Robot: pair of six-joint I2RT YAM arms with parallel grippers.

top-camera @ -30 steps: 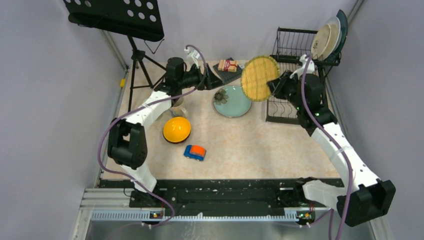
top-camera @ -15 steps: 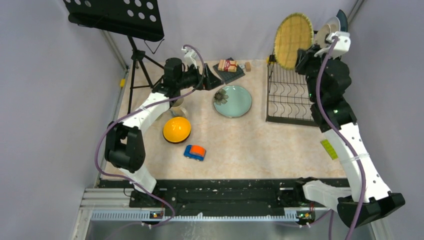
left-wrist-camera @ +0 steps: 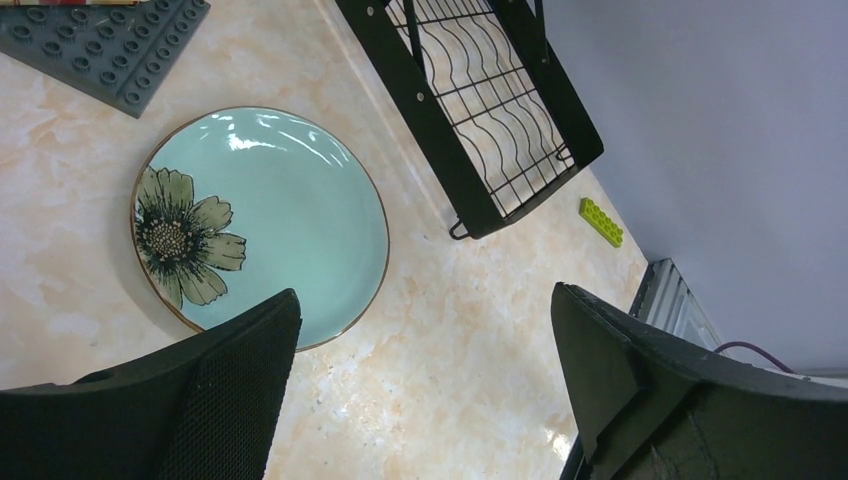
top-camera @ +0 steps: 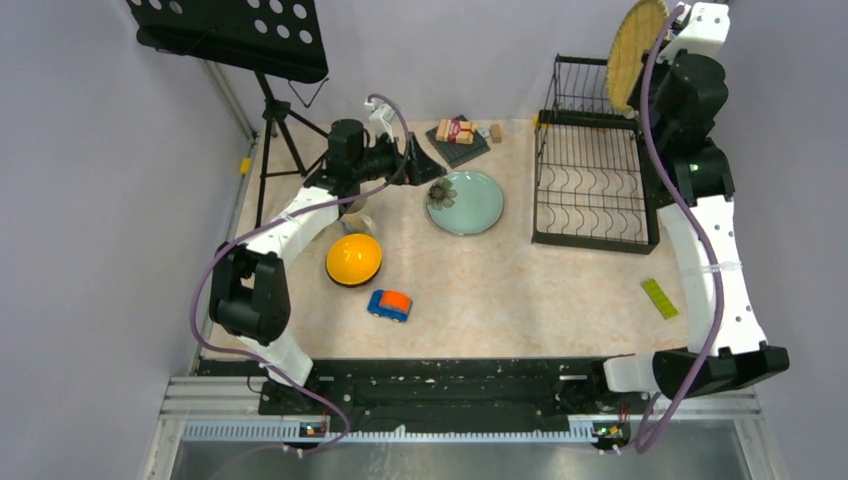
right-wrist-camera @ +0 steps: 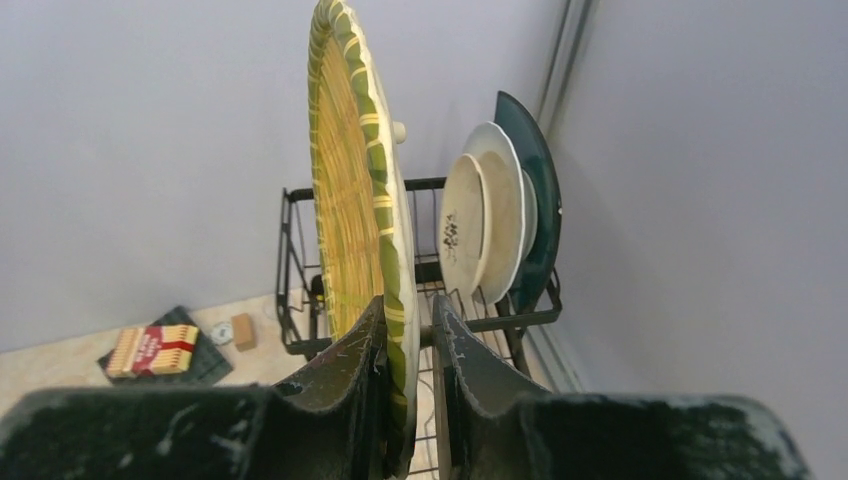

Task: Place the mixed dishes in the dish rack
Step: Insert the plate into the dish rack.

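white links (top-camera: 738, 318), black joints (top-camera: 255, 292), purple cables (left-wrist-camera: 745, 347)

Yellowish plate (top-camera: 634, 45) on edge, high above dish rack (top-camera: 590, 180) rear; mint-green plate (top-camera: 470, 205), orange bowl (top-camera: 353, 259) on table (top-camera: 500, 285)

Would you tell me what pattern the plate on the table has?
The mint plate bears one olive flower near its rim, clearest in the left wrist view.

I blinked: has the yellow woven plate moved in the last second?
Yes. Clamped in the right fingers, the yellow woven plate went from the left edge of the dish rack to above its far right corner.
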